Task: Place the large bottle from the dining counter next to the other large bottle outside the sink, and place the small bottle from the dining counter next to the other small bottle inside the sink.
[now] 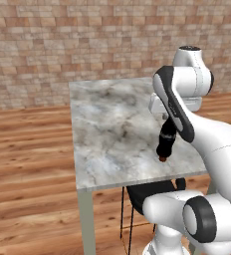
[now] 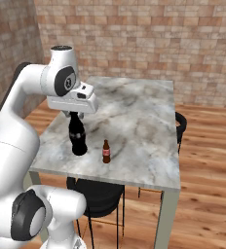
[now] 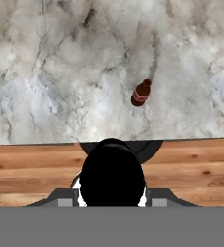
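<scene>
The gripper (image 2: pixel 74 115) was clamped on the neck of the large bottle (image 2: pixel 77 137), upright in the air by the dining counter (image 2: pixel 134 121) edge, already lifted; the small bottle (image 2: pixel 105 152) stood just beside it

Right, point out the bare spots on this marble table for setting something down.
The dining counter is bare across its far half toward the brick wall and along its right side. It is crowded at the near left edge: the gripper holds the large bottle, with the small bottle beside it.
</scene>
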Tool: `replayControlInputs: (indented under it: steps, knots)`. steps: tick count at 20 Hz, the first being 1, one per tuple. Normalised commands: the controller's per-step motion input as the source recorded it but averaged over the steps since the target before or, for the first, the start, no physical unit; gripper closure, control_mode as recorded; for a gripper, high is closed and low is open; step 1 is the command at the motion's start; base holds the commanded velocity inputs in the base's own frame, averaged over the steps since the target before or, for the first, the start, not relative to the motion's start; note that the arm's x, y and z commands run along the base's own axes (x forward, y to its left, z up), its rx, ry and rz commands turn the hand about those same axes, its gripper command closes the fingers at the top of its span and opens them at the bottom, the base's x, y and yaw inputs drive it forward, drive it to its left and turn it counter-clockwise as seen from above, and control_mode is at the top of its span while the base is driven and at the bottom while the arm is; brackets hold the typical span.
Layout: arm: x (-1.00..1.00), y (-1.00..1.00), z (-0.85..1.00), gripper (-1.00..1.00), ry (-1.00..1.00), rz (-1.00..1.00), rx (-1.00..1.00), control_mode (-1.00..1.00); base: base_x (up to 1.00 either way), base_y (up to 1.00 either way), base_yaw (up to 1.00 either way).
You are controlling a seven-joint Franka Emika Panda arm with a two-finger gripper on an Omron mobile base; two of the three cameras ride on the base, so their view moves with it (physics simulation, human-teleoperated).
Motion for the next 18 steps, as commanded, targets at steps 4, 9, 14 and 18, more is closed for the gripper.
replayControlInputs:
  steps: [4, 9, 14, 18]
  knots:
    - [0.0, 0.0, 0.0, 1.0, 0.0, 0.0, 0.0, -1.0, 0.0, 0.0, 0.0]
    - [0.0, 0.0, 0.0, 1.0, 0.0, 0.0, 0.0, -1.0, 0.0, 0.0, 0.0]
    - [0.0, 0.0, 0.0, 1.0, 0.0, 0.0, 0.0, -1.0, 0.0, 0.0, 0.0]
    - [0.0, 0.0, 0.0, 1.0, 0.0, 0.0, 0.0, 1.0, 0.0, 0.0, 0.0]
